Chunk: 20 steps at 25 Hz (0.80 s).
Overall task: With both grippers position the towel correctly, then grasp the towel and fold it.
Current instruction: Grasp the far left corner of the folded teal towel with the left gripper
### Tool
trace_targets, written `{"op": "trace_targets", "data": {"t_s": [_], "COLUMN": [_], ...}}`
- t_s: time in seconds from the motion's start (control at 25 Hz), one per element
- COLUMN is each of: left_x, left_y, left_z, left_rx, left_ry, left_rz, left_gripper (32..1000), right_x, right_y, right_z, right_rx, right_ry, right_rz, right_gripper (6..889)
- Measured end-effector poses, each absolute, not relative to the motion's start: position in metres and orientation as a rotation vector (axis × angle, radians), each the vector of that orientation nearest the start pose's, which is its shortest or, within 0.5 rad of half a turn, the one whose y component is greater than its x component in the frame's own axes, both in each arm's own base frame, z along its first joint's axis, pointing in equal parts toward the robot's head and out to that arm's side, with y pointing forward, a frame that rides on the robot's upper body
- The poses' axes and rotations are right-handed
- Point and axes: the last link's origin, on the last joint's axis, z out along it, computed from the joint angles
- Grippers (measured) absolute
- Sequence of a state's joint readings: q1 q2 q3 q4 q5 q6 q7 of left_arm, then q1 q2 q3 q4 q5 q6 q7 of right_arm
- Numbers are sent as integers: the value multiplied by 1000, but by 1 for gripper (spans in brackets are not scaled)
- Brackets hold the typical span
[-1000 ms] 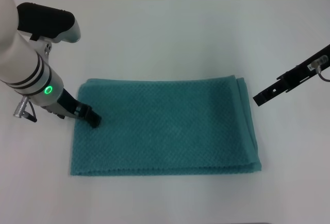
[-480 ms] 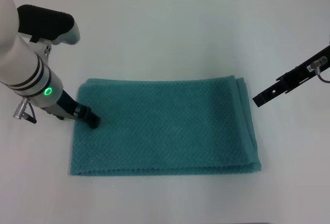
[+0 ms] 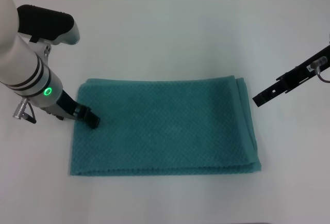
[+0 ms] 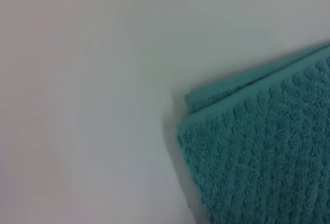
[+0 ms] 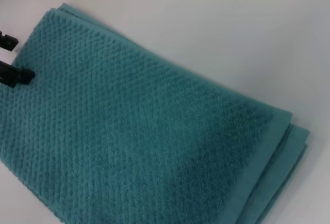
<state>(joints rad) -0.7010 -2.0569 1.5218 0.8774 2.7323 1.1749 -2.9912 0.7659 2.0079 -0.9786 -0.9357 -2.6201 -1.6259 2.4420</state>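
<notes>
Step in hand, as judged: positioning. The towel (image 3: 165, 127) lies flat on the white desk (image 3: 170, 33); neither arm has a grasp on it, and no fold in this task's sense is started.

Left gripper (image 3: 93, 119): its tip is down on the towel, just inside the towel's left short edge, toward the far-left corner. The fingers are wide open, nothing visibly between them; they look to be resting on the cloth, not pinching it. The left wrist view shows only a towel corner with two layers, the lower one peeking out past the upper.

Right gripper (image 3: 264, 96): off the towel, just beside its right short edge near the far-right corner, above bare desk. The black fingers read as one slim bar in the head view; I cannot tell whether they are parted or closed.

Towel: teal-green, waffle weave, rectangular, long axis running left-right, lying roughly square to the desk. Already doubled; stacked layered edges show along the right short side and in the right wrist view. Surface is smooth, no bunching.

Next move, as judged: the right gripper needs to come in over the right edge to match the left. Any grasp must catch all layers at the corners, or the stack will shear.
</notes>
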Motion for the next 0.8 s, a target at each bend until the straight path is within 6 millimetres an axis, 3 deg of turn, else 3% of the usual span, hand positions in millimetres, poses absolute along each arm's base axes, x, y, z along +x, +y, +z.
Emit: {"op": "trace_targets", "data": {"t_s": [0.8], "left_x": [-254], "left_y": [380], "left_z": [-44], "left_rx": [-2132], "left_ry": [-1334], "left_rz": [590], "left_gripper": [803], "right_x": [229], "right_y": [378], "right_z": [30], "right_rx": [-2556], "right_ry": [1345], "right_rz": [-401], "right_gripper": [874]}}
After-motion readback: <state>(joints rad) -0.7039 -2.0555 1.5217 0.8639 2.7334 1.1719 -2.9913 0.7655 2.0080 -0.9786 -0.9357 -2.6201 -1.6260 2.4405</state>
